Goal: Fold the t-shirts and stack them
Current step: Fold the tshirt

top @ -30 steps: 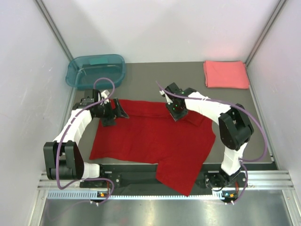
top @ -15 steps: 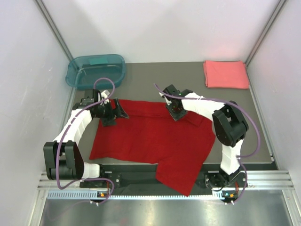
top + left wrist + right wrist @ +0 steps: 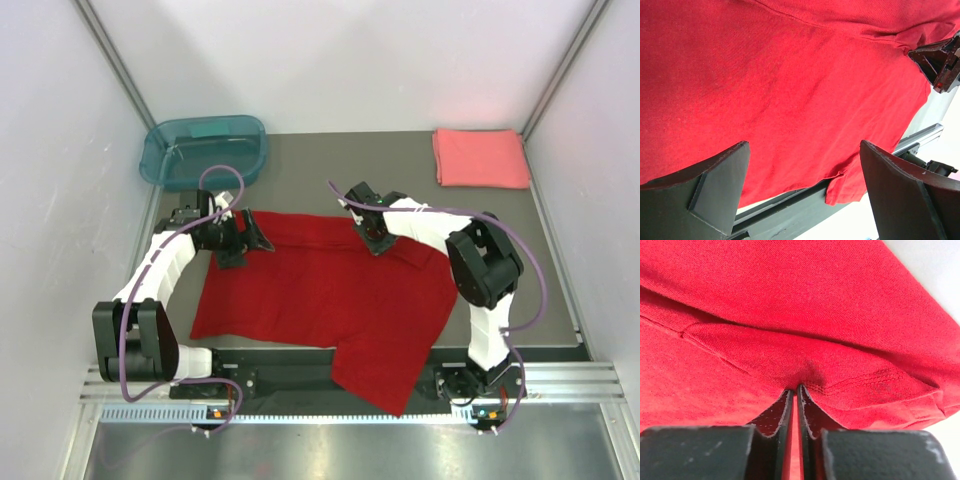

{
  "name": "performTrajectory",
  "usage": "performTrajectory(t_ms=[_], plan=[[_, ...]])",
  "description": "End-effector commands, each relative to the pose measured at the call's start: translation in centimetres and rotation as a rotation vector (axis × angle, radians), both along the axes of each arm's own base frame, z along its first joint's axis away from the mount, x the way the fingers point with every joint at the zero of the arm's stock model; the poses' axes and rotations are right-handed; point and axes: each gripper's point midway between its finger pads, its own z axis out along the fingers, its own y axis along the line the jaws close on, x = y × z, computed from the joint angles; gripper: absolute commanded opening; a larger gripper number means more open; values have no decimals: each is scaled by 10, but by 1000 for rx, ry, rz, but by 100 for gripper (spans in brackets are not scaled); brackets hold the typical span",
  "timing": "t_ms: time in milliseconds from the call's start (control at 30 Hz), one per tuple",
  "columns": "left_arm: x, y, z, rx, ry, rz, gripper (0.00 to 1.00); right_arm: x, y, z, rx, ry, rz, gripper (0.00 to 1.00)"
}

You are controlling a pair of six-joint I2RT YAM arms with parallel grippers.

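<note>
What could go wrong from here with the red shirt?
The right gripper pinches only a thin ridge of the red shirt, so it may slip out. The left gripper is open, holding nothing; a one-sided pull could skew the cloth. The shirt's near corner overhangs the table and might snag.

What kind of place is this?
Likely a robot test booth, not a home: bare white walls box in a grey table, and a left arm and right arm are mounted by a metal rail, over a red t-shirt.

Passage open along table strip (image 3: 350, 165) between teal tub (image 3: 205, 150) and folded coral shirt (image 3: 481, 157); walls (image 3: 60, 150) flank sides.
</note>
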Motion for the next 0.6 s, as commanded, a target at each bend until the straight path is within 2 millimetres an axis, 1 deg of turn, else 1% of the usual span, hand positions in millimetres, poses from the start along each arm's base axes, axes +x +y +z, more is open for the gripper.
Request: performTrajectory(t_ms=[0, 67, 167, 333, 400, 433, 467, 500, 533, 567], plan=[[2, -1, 2, -12, -22, -20, 95, 12, 3, 19, 16, -47, -1, 3], [2, 0, 1, -10, -21, -19, 95, 9, 6, 29, 45, -42, 1, 0], [2, 0, 1, -10, -21, -19, 95, -2, 14, 39, 100, 5, 3, 0], [2, -1, 0, -17, -21, -21, 95, -17, 20, 46, 160, 53, -25, 0], [3, -2, 0, -22, -21, -22, 95, -22, 23, 52, 187, 67, -27, 0], [2, -2, -1, -22, -20, -22, 95, -26, 28, 56, 221, 84, -28, 0], [2, -2, -1, -24, -21, -23, 95, -31, 28, 57, 228, 105, -32, 0], [3, -2, -1, -25, -23, -24, 95, -31, 29, 59, 234, 106, -39, 0], [2, -3, -1, -27, -20, -23, 95, -39, 36, 61, 275, 145, -38, 0], [2, -2, -2, -25, -20, -22, 95, -42, 38, 62, 290, 159, -42, 0]])
